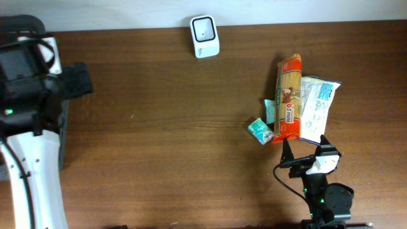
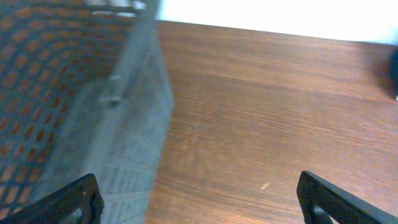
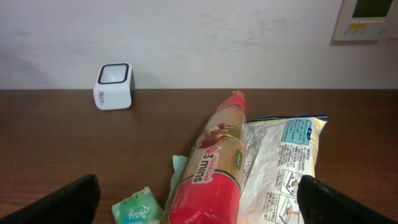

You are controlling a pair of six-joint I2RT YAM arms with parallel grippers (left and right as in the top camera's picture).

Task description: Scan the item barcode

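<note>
Surface materials: wood-grain counter (image 1: 165, 127), plastic-film packaging, moulded plastic hardware.

The counter shows a dark brown wood grain with a smooth, low-sheen finish. The barcode scanner (image 1: 205, 36) has a smooth white plastic housing with a pale, black-rimmed window. The orange-red pasta pack (image 1: 289, 98) and the white-and-blue bag (image 1: 316, 108) are glossy, crinkled plastic film; the small teal packet (image 1: 260, 130) is also a shiny wrapper. Each claw, left (image 2: 199, 202) and right (image 3: 199, 202), has matt black plastic fingers. The basket (image 2: 56, 93) on the counter has a perforated plastic wall, blurred in the left wrist view.
</note>
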